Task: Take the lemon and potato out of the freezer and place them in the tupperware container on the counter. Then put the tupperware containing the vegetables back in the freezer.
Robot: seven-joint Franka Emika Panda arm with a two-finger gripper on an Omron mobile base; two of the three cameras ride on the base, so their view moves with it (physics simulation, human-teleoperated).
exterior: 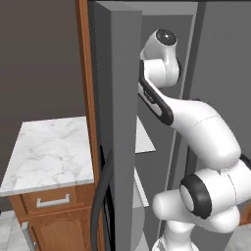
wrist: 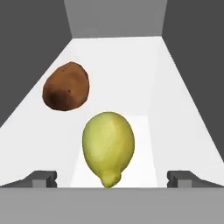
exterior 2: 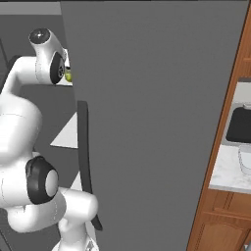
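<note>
In the hand view the yellow-green lemon (wrist: 108,146) lies on a white freezer shelf (wrist: 170,109), close in front of my gripper (wrist: 112,179). The gripper is open, its fingertips (wrist: 43,178) standing wide to either side of the lemon without touching it. The brown potato (wrist: 65,86) rests farther back and to the left on the same shelf. A sliver of the lemon (exterior 2: 68,76) peeks out beside my wrist in the right base view. The arm reaches into the freezer (exterior: 162,49) past its open grey door (exterior: 122,122). A pale tray, apparently the tupperware container (exterior 2: 244,162), sits on the counter (exterior 2: 225,174) at the right edge.
The open door with its long dark handle (exterior 2: 84,162) stands close beside the arm. Grey freezer walls (wrist: 26,52) hem in the shelf on both sides. A second marble counter (exterior: 54,152) over wooden cabinets lies left of the freezer. A dark appliance (exterior 2: 240,125) stands behind the tray.
</note>
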